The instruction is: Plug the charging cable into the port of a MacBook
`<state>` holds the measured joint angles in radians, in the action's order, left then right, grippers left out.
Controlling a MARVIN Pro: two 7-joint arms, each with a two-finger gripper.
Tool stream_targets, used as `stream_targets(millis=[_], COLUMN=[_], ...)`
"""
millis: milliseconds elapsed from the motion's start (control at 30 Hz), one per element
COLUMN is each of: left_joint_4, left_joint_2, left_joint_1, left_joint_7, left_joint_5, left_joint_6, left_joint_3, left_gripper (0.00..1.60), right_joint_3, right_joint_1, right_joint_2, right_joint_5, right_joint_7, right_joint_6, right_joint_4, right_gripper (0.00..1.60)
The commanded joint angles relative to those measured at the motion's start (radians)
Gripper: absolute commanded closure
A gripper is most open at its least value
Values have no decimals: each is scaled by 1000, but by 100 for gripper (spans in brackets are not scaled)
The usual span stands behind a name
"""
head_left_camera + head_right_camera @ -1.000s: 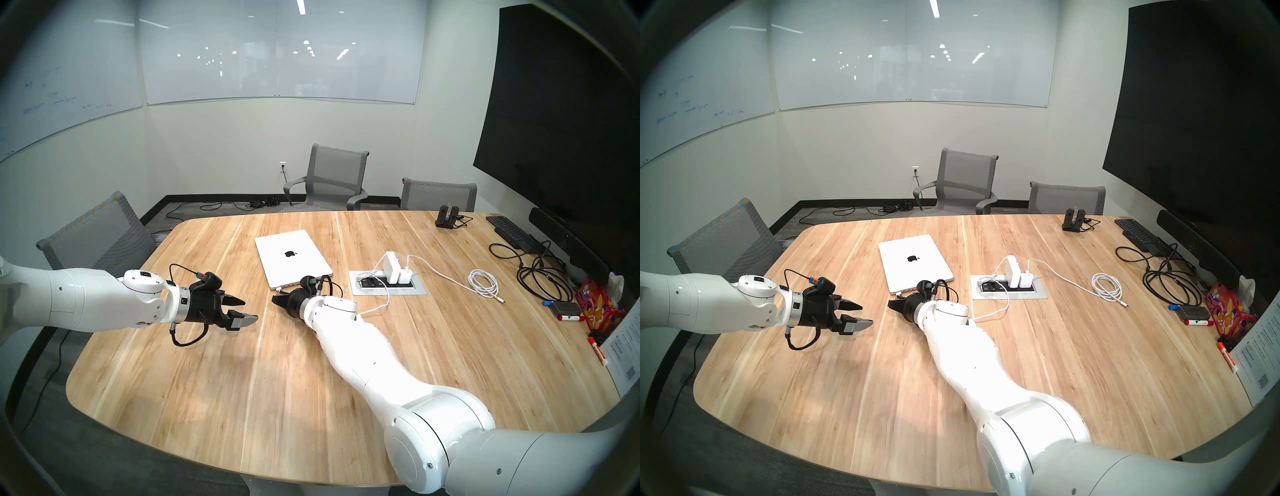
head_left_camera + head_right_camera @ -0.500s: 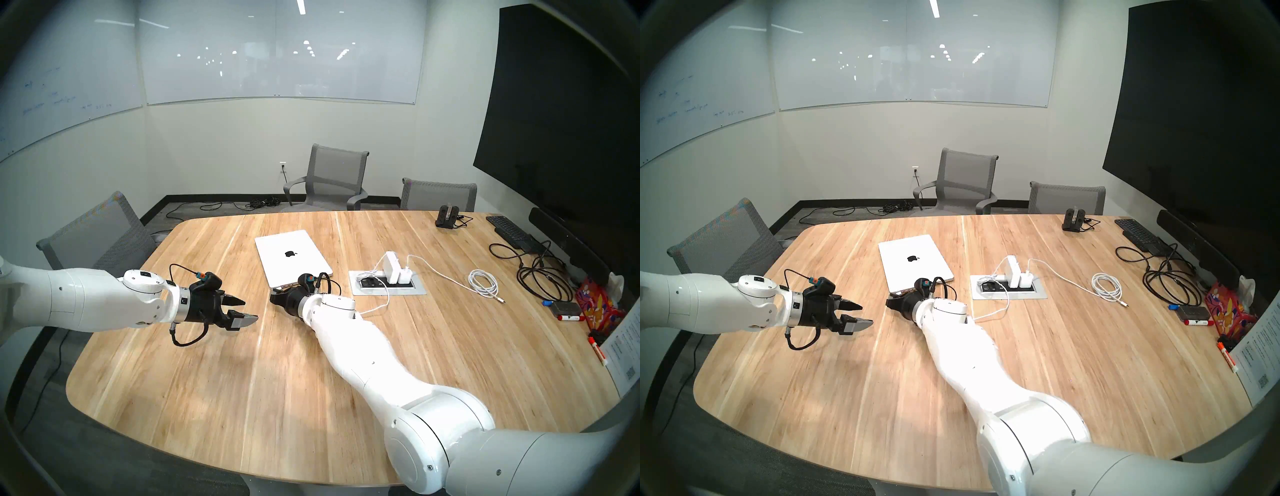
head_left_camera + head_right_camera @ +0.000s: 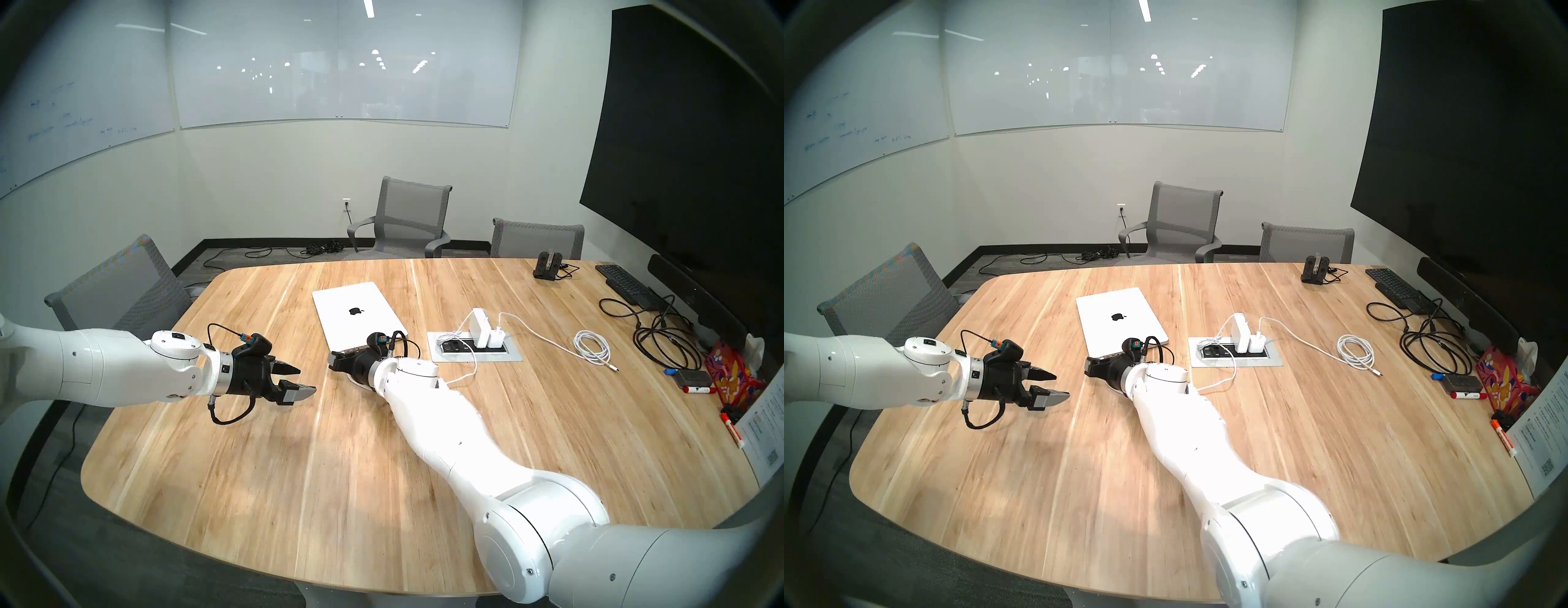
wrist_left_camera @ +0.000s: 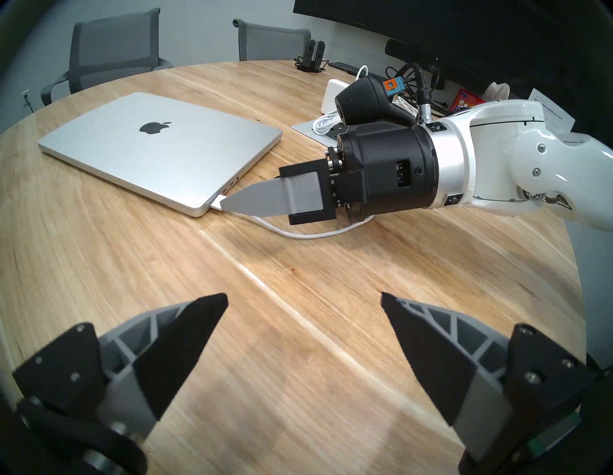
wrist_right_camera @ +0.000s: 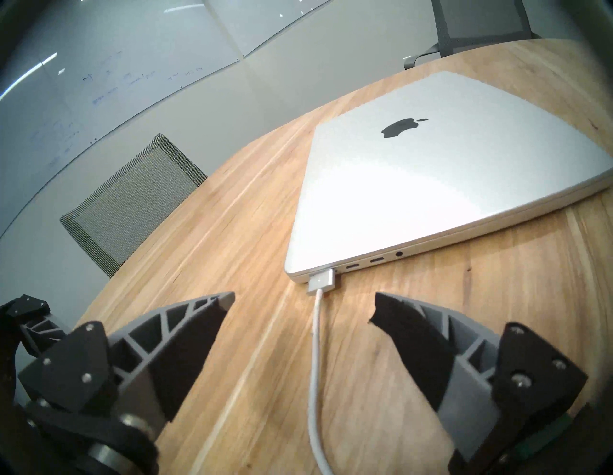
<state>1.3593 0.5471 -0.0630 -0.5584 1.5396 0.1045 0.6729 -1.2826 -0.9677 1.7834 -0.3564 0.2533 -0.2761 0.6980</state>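
The laptop (image 5: pixel 431 185) lies shut on the table (image 5: pixel 232 215). The charging cable (image 5: pixel 315 358) has its connector seated in the endmost port at the laptop's near corner. The right end effector (image 5: pixel 305 308) is released, fingers straddling the cable just short of the laptop. The left end effector (image 4: pixel 304 300) is spread wide, empty, well apart from the laptop.

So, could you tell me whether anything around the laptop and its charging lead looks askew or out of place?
Nothing stands out. The charging cable's connector sits square against the endmost port on the MacBook, its cord lying flat on the table. The right pincer is open around the cord, touching nothing.
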Motion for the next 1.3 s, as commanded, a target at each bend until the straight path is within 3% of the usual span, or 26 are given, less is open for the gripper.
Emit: stream_targets(millis=[0, 533, 833, 1267], left_joint_4=[-2, -2, -2, -2], left_joint_2=[1, 2, 2, 2], left_joint_1=[18, 18, 18, 18], left_joint_7=[2, 2, 2, 2], left_joint_5=[1, 1, 1, 1], left_joint_6=[2, 3, 3, 3], left_joint_3=[-13, -13, -13, -13], left_gripper=[0, 0, 0, 0], right_joint_3=[-6, 8, 73, 46], right_joint_1=[6, 7, -26, -43], right_joint_2=[-2, -16, -61, -72], right_joint_5=[-7, 4, 59, 38], right_joint_7=[10, 38, 76, 130], right_joint_6=[-4, -19, -57, -97], right_joint_4=[-5, 50, 160, 203], right_gripper=[0, 0, 0, 0])
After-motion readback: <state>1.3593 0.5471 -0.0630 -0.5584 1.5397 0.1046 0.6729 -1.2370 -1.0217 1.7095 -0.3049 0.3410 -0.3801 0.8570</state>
